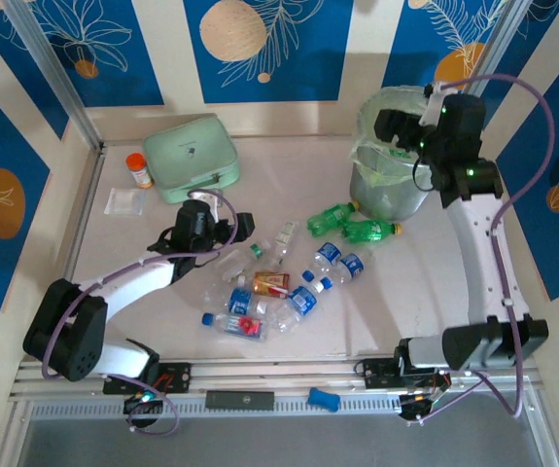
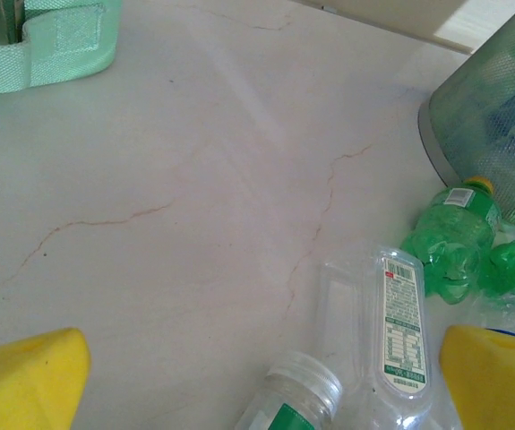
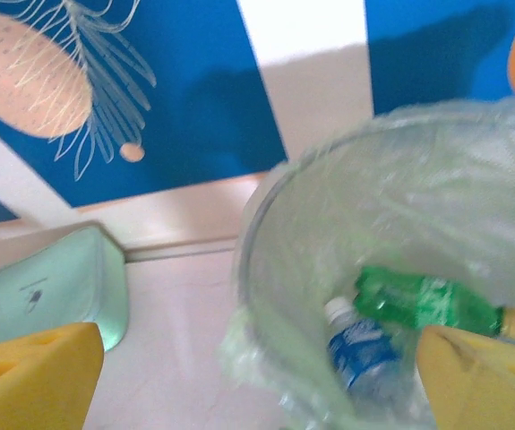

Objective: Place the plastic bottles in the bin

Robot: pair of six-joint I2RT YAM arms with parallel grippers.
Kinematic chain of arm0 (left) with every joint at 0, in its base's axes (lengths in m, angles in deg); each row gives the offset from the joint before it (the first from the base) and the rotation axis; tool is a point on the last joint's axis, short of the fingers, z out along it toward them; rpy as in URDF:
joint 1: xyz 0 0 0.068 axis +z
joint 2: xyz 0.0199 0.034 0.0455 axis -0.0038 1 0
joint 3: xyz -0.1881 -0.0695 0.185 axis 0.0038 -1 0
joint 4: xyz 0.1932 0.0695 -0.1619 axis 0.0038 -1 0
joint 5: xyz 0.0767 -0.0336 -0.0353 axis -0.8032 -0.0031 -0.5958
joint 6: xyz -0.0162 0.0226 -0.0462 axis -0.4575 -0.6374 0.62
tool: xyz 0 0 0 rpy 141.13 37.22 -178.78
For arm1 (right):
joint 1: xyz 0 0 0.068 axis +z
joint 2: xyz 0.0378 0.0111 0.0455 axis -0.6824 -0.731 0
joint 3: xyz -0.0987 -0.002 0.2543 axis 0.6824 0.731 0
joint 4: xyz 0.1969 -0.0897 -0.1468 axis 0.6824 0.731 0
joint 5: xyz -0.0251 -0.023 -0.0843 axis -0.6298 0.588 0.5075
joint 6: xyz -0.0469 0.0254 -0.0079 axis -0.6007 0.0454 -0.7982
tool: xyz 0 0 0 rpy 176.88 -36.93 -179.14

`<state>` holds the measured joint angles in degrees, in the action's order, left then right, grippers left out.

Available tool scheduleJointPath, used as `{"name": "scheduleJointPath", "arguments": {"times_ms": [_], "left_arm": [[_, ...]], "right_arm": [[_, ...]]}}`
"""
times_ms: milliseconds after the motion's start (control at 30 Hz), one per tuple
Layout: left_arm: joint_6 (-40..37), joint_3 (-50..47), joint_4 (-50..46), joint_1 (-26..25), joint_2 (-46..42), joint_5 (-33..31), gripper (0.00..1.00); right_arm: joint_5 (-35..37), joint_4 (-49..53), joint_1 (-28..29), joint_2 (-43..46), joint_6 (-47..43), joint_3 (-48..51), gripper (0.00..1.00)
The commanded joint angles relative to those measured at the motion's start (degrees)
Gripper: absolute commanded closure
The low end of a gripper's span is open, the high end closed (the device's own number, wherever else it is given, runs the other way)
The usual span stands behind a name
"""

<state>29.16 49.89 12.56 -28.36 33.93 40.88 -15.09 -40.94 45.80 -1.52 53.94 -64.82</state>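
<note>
Two bottles (image 3: pixel 423 303) inside the bin (image 3: pixel 255 235), right hand (image 3: pixel 257 383) agape above.

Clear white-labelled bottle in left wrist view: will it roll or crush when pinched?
The clear bottle looks empty, so probably very light and apt to skid. Its flattish body lying on its side should resist rolling. Thin walls will likely buckle.

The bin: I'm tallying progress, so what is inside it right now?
Inside the bin, a green bottle and a blue-labelled clear bottle lie on the liner. The right arm's yellow fingers cover the bottom's near edge, so more could lie hidden there.
</note>
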Motion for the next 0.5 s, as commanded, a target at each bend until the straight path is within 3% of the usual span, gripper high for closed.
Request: {"name": "scheduleJointPath", "arguments": {"times_ms": [0,233,467], "left_arm": [[1.1,-1.1,0.7,0.2,-2.4,-0.7,0.0],[2.6,-2.2,1.6,0.3,-2.8,-1.5,0.0],[3.2,-3.5,2.1,0.3,-3.3,-1.4,0.0]], "right_arm": [[-2.2,-0.1,2.3,4.6,4.9,8.9,0.09],[-2.1,-1.4,6.7,15.4,17.3,28.0,0.09],[-1.2,-1.2,10.0,17.6,26.0,39.2,0.09]]}}
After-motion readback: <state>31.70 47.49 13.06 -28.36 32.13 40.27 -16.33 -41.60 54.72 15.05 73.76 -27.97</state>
